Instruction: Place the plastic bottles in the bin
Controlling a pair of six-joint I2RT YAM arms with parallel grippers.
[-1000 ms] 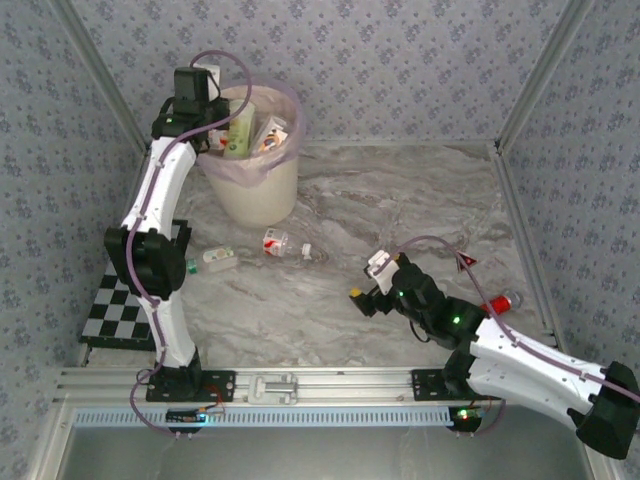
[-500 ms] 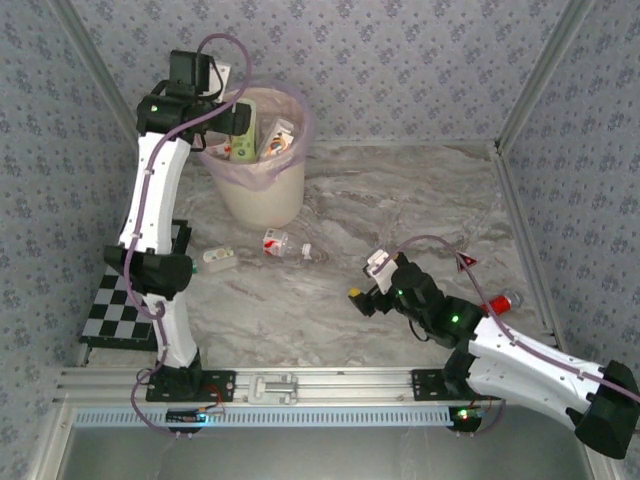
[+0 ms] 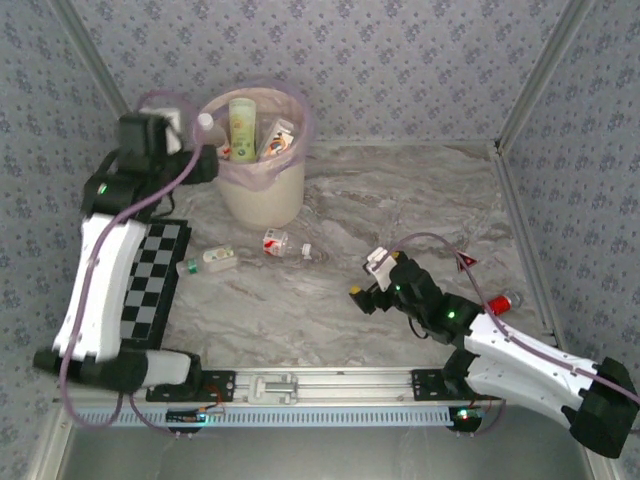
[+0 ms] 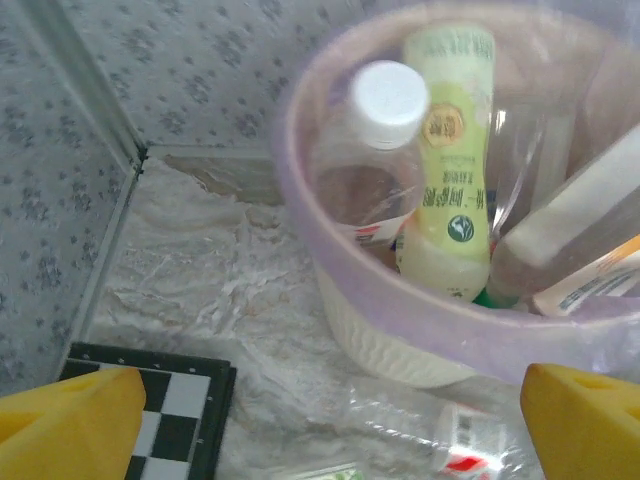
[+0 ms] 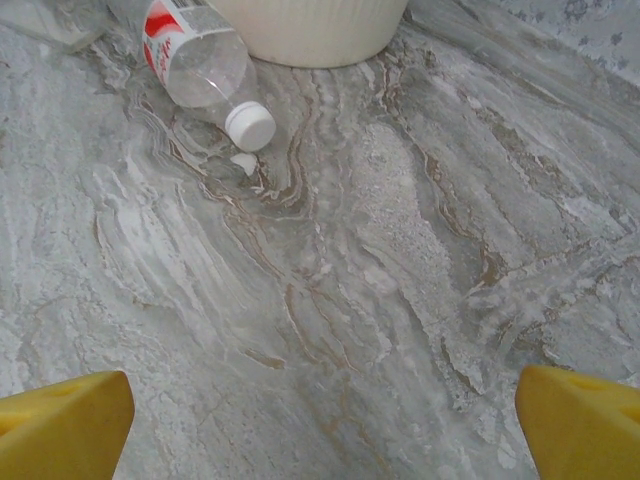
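Note:
The bin (image 3: 262, 196), cream-white with a pink liner, stands at the back left and holds several plastic bottles, among them a pale green one (image 3: 242, 121) and a clear one with a white cap (image 3: 206, 124). The left wrist view looks down at the bin's rim (image 4: 300, 205), the pale green bottle (image 4: 450, 160) and the white-capped bottle (image 4: 385, 100). My left gripper (image 3: 207, 163) (image 4: 330, 440) hangs open and empty just left of the bin. Two bottles lie on the table: a red-white labelled one (image 3: 275, 243) (image 5: 195, 55) and a green-capped one (image 3: 212, 260). My right gripper (image 3: 362, 293) (image 5: 320, 430) is open above bare marble.
A black-and-white checkerboard (image 3: 150, 280) (image 4: 170, 400) lies under the left arm. A red cylinder (image 3: 497, 303) sits by the right arm. Patterned walls close in the back and both sides. A small white scrap (image 5: 243, 163) lies near the bottle cap.
My left gripper has opened and let a bottle go into the bin, then the left arm swung left and toward the front, off the bin. The right arm has stayed put.

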